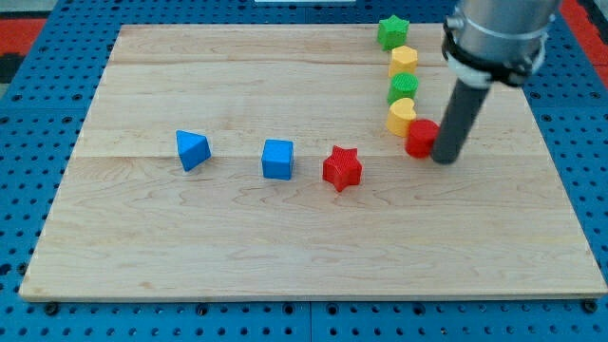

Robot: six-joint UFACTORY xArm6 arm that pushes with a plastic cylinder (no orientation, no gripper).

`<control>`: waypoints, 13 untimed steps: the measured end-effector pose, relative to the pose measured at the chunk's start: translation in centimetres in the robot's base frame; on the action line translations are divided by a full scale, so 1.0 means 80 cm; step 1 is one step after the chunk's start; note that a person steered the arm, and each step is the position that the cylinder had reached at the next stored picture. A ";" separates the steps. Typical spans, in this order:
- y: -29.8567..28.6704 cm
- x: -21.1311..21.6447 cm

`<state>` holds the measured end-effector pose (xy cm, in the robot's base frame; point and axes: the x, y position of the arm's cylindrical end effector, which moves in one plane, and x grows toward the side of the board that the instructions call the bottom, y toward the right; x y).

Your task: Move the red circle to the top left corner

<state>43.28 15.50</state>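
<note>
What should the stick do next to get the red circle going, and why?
Probably a short push toward the view's left. My tip sits right against the red circle on its right side, and the corner is far off to the upper left. The yellow block crowds the circle's upper left, so I'd slide it clear first, passing above the red star.

We see my tip (445, 160) touching the right side of the red circle (421, 138) on the wooden tabletop (285, 247). Above it stand a yellow heart (401, 115), a green block (403, 88), a yellow block (404, 60) and a green star (391, 31).
</note>
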 end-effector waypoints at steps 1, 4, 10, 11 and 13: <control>-0.013 -0.008; -0.186 -0.052; -0.348 -0.216; -0.329 -0.188; -0.426 -0.238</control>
<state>24.25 -18.57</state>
